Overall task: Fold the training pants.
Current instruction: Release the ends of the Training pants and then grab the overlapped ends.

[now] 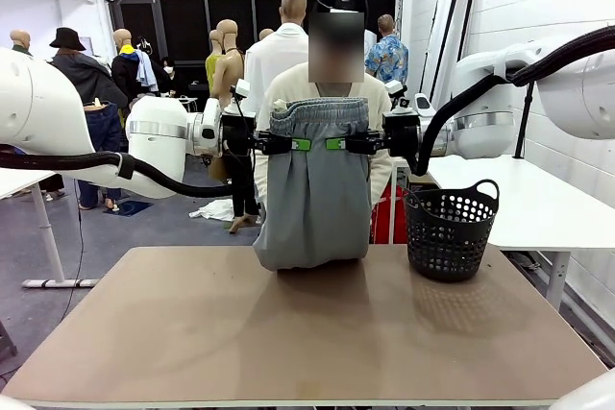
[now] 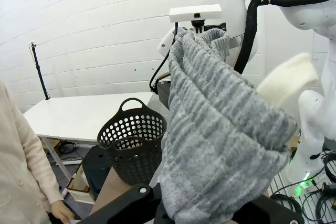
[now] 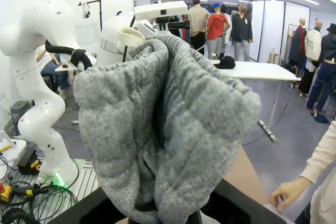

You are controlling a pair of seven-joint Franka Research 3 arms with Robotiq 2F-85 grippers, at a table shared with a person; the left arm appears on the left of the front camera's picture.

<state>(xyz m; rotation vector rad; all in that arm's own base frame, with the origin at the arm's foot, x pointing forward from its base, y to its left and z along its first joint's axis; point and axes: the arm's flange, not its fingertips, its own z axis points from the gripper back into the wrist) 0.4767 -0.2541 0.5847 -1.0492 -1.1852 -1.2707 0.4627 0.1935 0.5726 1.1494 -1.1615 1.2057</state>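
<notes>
The training pants (image 1: pixel 312 199) are hanging upright over the far middle of the table (image 1: pixel 288 333). Their long axis is running from 12 o'clock at the gathered waistband down to 6 o'clock, where the rounded lower end is hanging just above the tabletop. Where the leg cuffs are lying cannot be told.

The left end effector (image 1: pixel 301 144) is pinching the waistband from 9 o'clock, clamped onto the fabric. The right end effector (image 1: pixel 335 144) is doing the same from 3 o'clock. The two are facing each other with the gathered band between them, so both arms are sharing the cloth equally and neither is nearer. In each wrist view the grey jersey is bunching up directly ahead of the fingers.

The black basket (image 1: pixel 450 228) is standing on the table at roughly 4 o'clock from the pants, just beside their lower end but apart from it. A person in a cream cardigan (image 1: pixel 279 93) is standing behind the garment at 12 o'clock.

Judging from this, the coming move is likely turning on lowering the waistband toward 6 o'clock, so the pants are lying flat along the 12-to-6 line.
</notes>
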